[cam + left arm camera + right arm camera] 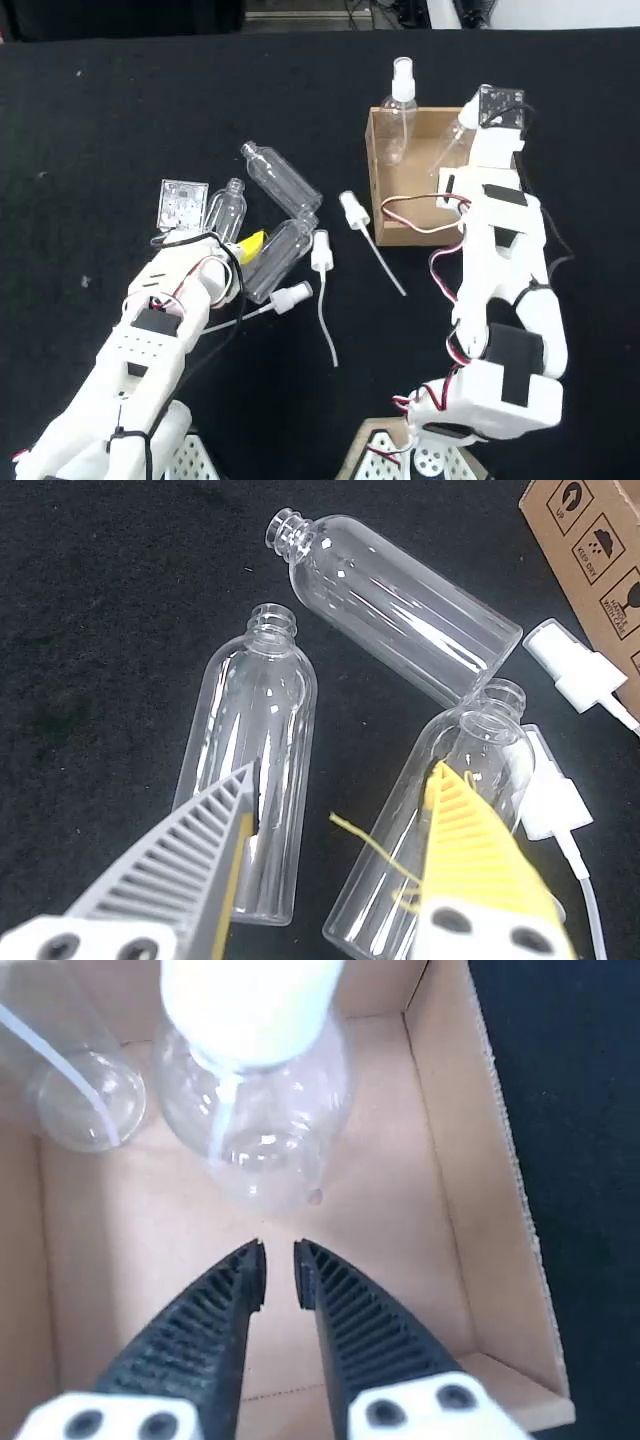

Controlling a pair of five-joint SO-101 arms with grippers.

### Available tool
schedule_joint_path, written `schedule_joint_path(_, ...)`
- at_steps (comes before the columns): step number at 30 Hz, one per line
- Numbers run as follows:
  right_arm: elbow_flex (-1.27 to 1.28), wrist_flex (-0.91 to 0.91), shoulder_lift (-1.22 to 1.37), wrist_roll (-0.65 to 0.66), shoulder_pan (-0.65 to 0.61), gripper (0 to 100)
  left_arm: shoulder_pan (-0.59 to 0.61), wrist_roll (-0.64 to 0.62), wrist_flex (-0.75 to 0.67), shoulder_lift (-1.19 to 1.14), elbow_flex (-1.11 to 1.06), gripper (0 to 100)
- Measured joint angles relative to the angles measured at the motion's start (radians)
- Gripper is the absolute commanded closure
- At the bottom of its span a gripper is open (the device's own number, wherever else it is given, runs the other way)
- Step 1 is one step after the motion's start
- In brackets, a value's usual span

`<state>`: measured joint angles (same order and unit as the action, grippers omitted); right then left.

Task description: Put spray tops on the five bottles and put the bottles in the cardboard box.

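left wrist view: left end effector [342, 775] spread over bottles [255, 730]; right wrist view: right end effector [277, 1260] closed, empty.

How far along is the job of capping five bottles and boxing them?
Done: two clear plastic bottles with white spray tops are in the brown cardboard box. In hand: nothing; the left gripper hangs open above three uncapped clear bottles on the black table, and the right gripper is empty over the box floor. Left: fit the three loose white spray tops, then box those bottles.
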<state>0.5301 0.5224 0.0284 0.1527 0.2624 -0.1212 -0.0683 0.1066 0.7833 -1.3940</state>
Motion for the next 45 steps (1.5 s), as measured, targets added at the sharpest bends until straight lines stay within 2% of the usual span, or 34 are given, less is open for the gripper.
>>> schedule_joint_path(16, 0.0, -0.037, 0.0, 0.0, 0.0, 98.8, 0.0, 0.0, 0.0, 0.0, 0.0, 74)
schedule_joint_path(25, 0.0, -0.037, 0.0, 0.0, -0.064, 98.8, 0.0, 0.0, 0.0, 0.0, 0.0, 74)
schedule_joint_path(36, 0.0, -0.086, 0.0, 0.0, -0.068, 98.8, 0.0, 0.0, 0.0, 0.0, 0.0, 74)
schedule_joint_path(45, 0.0, 0.078, -0.054, 0.0, -0.063, 98.8, 0.0, 0.0, 0.0, 0.0, 0.0, 74)
